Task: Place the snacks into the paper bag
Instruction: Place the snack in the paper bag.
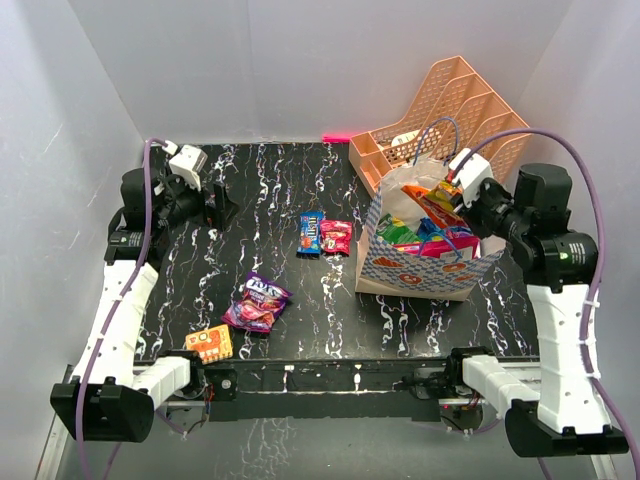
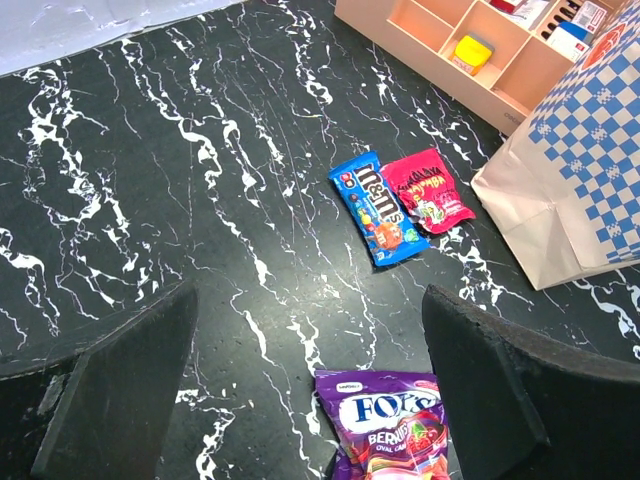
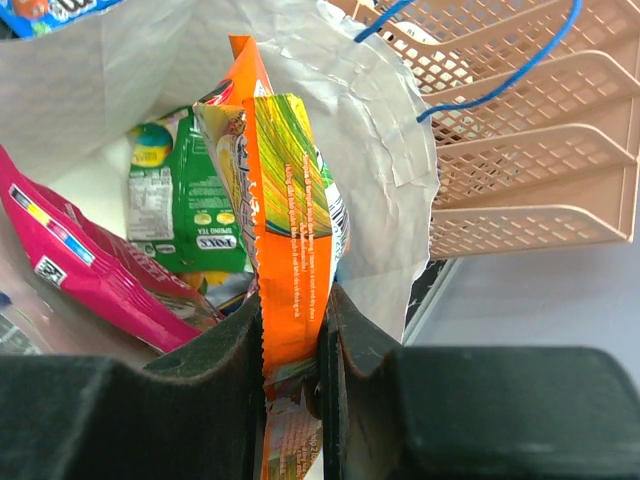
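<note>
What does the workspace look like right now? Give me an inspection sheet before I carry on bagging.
Surface: black marbled table, no spills seen.
Job's things: paper bag upright on the right, several packets inside; blue packet, red packet, purple packet and orange-and-white packet lie on the table outside it.
Clutter: peach mesh organizer behind the bag, small items in it; small pink item at the far edge.
Claws: left claw open above the table, holding nothing; right claw shut on an orange-yellow packet over the bag's mouth.
Cables: purple cable along each arm, no snag seen.
Surroundings: white walls; nothing else seen.
</note>
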Motion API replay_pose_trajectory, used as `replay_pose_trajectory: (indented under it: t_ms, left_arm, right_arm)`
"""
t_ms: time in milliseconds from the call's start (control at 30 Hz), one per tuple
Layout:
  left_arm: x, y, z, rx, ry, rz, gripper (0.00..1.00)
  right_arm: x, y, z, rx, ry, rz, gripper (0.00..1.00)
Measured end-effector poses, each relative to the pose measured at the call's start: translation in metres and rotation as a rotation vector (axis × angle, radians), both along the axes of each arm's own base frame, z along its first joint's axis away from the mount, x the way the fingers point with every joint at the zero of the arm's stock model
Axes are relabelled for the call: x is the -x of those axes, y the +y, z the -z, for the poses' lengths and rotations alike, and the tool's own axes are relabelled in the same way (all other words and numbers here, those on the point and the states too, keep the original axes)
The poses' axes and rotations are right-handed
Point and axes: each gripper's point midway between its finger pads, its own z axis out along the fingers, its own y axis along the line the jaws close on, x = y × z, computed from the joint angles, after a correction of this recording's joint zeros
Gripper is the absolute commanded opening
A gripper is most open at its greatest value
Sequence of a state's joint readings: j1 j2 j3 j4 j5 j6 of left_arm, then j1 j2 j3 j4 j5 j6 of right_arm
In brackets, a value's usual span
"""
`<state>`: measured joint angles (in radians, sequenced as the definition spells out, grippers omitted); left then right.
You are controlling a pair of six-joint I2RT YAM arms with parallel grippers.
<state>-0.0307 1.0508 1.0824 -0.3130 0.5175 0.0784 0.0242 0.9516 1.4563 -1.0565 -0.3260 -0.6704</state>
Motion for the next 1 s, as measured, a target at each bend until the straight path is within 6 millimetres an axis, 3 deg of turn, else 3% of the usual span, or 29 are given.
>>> replay_pose_trajectory:
  t_ms: [333, 467, 533, 600, 700, 800, 1000]
  left_arm:
    - [0.000, -0.002, -0.001, 0.001, -0.011, 0.018, 0.92]
    - [0.001, -0.003, 0.001, 0.001, -0.014, 0.022, 0.92]
    - [0.001, -0.003, 0.002, 0.000, -0.011, 0.023, 0.92]
    - [0.001, -0.003, 0.002, 0.000, -0.011, 0.023, 0.92]
    - [0.001, -0.003, 0.002, -0.002, -0.014, 0.025, 0.92]
    - [0.002, -0.003, 0.001, -0.004, -0.017, 0.027, 0.93]
    - [0.003, -0.003, 0.000, -0.007, -0.022, 0.031, 0.93]
  right_arm:
    - [-0.027, -0.003, 0.037, 0.166, 0.099, -0.125, 0.15]
    - [-0.033, -0.002, 0.043, 0.185, 0.112, -0.152, 0.22]
    - [-0.034, 0.000, 0.044, 0.182, 0.111, -0.165, 0.30]
    - [-0.034, 0.002, 0.046, 0.176, 0.115, -0.179, 0.51]
    - [-0.038, 0.006, 0.049, 0.166, 0.118, -0.199, 0.68]
    - [-0.043, 0.008, 0.049, 0.162, 0.110, -0.209, 0.74]
    - [-0.046, 0.015, 0.044, 0.123, 0.096, -0.221, 0.77]
